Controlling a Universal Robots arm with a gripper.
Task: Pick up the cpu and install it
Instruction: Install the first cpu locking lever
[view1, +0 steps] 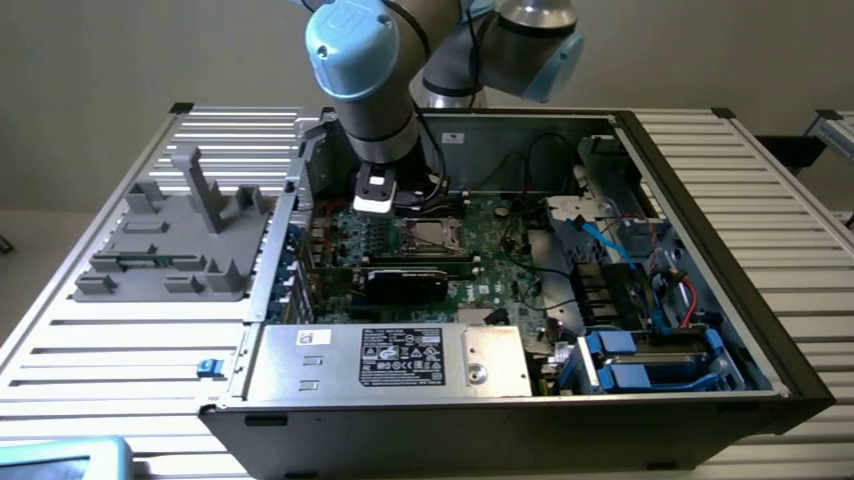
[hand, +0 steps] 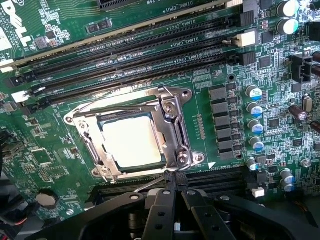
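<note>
The cpu (hand: 132, 142), a flat silvery square, lies in its socket on the green motherboard, with the metal load frame (hand: 175, 125) folded down around its edges. My gripper (hand: 170, 177) is shut, its black fingertips meeting just beside the socket's edge, where a thin lever wire (hand: 147, 186) runs. I cannot tell whether the tips pinch that wire. In the exterior view the arm reaches down into the open computer case, and the cpu (view1: 430, 237) sits just below the wrist.
Long black memory slots (hand: 140, 45) run beside the socket, and capacitors (hand: 255, 107) stand on its other side. A silver power supply box (view1: 387, 360), a black card (view1: 414, 280) and blue drive bays (view1: 641, 360) crowd the case. A grey fixture (view1: 174, 240) stands at the exterior view's left.
</note>
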